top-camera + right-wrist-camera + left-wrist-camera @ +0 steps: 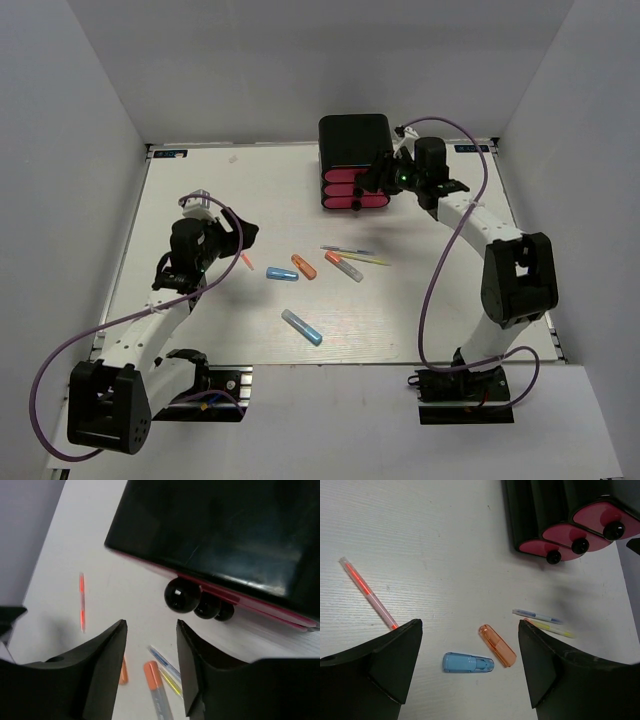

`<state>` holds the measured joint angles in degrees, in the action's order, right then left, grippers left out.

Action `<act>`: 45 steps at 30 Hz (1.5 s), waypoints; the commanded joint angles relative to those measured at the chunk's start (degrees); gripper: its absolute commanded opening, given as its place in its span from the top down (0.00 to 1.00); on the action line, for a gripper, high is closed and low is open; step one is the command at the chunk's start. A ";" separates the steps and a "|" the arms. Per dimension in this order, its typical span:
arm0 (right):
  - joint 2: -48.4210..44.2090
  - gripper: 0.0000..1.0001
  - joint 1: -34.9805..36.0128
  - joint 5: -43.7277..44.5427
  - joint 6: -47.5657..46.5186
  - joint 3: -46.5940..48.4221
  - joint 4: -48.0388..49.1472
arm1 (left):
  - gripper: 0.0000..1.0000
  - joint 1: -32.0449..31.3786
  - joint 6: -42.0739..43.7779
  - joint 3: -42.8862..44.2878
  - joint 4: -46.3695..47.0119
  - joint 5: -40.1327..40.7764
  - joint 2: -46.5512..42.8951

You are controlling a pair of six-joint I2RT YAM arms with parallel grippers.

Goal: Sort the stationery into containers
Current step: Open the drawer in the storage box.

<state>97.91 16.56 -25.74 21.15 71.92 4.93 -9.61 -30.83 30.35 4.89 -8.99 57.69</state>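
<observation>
The glossy black box [352, 140] stands at the back, its three pink drawers [350, 190] shut. My right gripper [377, 178] is open and empty just in front of them; in the right wrist view my right gripper [151, 624] hovers just short of the nearest black knob [182, 595]. My left gripper [240, 235] is open and empty above the table. In the left wrist view a blue marker [468, 662] and an orange marker [497, 645] lie between the fingers of my left gripper [470, 625]. A red pen [368, 594] lies to the left.
A bluish pen [345, 249], a yellow pen [365, 259] and an orange-grey marker [343, 266] lie mid-table. A second blue marker [301, 327] lies nearer the front edge. Grey walls enclose the white table [200, 190].
</observation>
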 commanded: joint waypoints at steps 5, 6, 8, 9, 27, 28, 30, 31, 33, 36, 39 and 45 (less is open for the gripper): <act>3.25 0.60 2.34 11.75 9.52 8.50 -7.39 | 0.13 -0.24 0.68 -1.34 1.79 -0.85 -1.70; 3.86 0.60 2.60 12.20 9.53 8.76 -7.82 | 0.13 -0.24 0.68 -1.34 1.79 -0.85 -1.71; 4.13 0.60 2.69 13.07 9.70 8.85 -8.88 | 0.13 -0.24 1.21 -1.34 1.18 -0.85 -1.71; 4.13 0.60 2.95 13.17 9.88 8.68 -9.06 | 0.13 0.28 1.21 -1.34 1.18 -0.85 -1.71; 8.96 0.47 3.48 15.72 9.53 12.72 -9.24 | 0.13 0.29 1.21 -1.87 2.41 -0.85 -0.56; 9.31 0.47 3.57 15.89 9.53 12.89 -8.89 | 0.13 0.29 1.21 -1.87 2.41 -0.85 -0.56; 9.84 0.47 3.66 16.07 9.61 13.42 -8.53 | 0.13 0.29 0.69 -1.87 2.93 -0.85 -0.56; 9.93 0.47 3.48 16.24 9.62 13.68 -8.45 | 0.13 0.29 0.68 -1.87 2.94 -0.85 -0.56; 10.28 0.47 3.57 16.51 9.53 13.60 -7.66 | 0.13 0.29 0.68 -2.40 3.46 -0.85 -0.56; 10.37 0.47 3.40 17.03 9.35 13.77 -6.34 | 0.13 -0.24 0.16 -2.40 3.46 -1.37 -0.56; 10.37 0.55 3.40 17.39 9.18 13.42 -5.89 | 0.13 -0.24 -0.37 -2.40 3.99 -1.90 0.05; 8.70 0.81 3.39 16.78 9.18 10.35 -3.79 | 0.13 -0.24 -2.83 -2.93 4.52 -1.90 0.58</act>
<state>107.87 20.23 -10.41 30.06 82.83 -3.36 -9.58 -31.97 28.38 8.21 -9.93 57.98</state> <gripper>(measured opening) 0.422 0.870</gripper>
